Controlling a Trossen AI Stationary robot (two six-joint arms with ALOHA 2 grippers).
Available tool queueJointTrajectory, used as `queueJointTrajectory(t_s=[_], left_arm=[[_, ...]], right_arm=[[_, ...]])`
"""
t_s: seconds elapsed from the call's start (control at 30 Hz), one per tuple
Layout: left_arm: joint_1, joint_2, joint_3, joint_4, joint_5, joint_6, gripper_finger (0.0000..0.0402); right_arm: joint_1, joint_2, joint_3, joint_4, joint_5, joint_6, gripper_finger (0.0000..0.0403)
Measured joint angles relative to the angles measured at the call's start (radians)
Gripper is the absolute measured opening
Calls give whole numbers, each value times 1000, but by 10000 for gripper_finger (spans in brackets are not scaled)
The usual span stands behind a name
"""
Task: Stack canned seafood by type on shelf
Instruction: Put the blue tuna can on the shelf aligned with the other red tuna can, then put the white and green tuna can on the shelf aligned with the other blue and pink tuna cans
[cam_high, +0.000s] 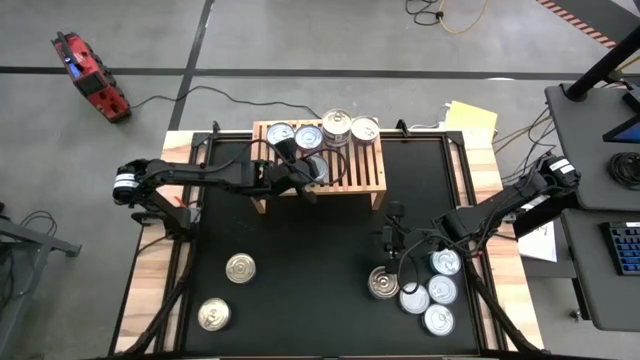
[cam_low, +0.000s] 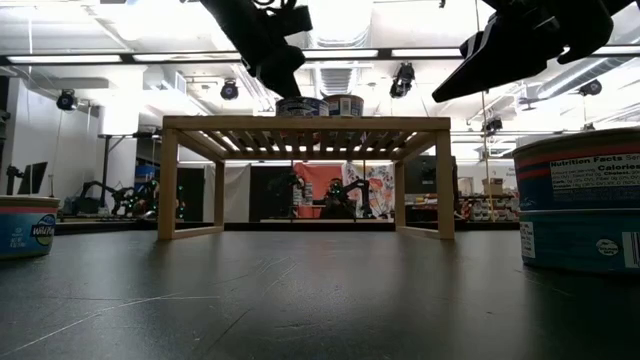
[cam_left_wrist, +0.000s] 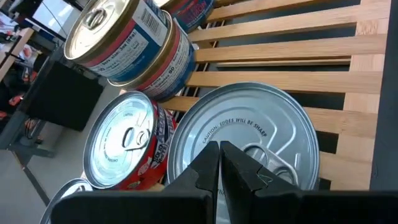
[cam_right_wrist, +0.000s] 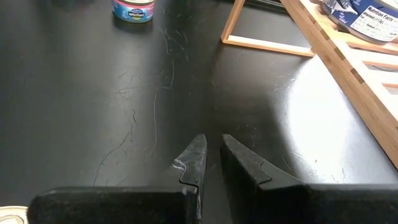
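Observation:
The light-wood shelf (cam_high: 345, 170) stands at the table's far middle and carries several tins of the canned seafood. One is a two-tin stack (cam_left_wrist: 127, 46), and beside it stands a red-labelled tin (cam_left_wrist: 127, 140). My left gripper (cam_left_wrist: 219, 152) is shut, its tips over the lid of a wide silver tin (cam_left_wrist: 249, 127) on the shelf's near left part. My right gripper (cam_right_wrist: 211, 152) hangs above the bare mat near the right-hand tins (cam_high: 430, 292). It is shut but for a narrow gap and holds nothing. My left gripper comes slanting down from the table's left over the wide silver tin's lid, near its pull tab (cam_left_wrist: 273, 168). The fingers themselves hide their tips, so I cannot tell whether they touch the lid. The tin stands flat on the slats.
Two loose tins (cam_high: 240, 267) (cam_high: 213, 314) lie on the mat at the near left. A cluster of several sits at the near right, one of them (cam_high: 384, 283) just near of my right gripper. The mat's middle, in front of the shelf, holds nothing.

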Motion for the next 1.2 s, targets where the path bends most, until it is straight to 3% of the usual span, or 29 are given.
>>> queueJointTrajectory(t_s=[0.4, 1.2], left_arm=[[0, 0, 0, -60, -53, -34, 0], [-28, -51, -1, -21, -52, -43, 0]], right_arm=[[0, 0, 0, 0, 0, 0, 38], [0, 0, 0, 1, 0, 6, 38]])
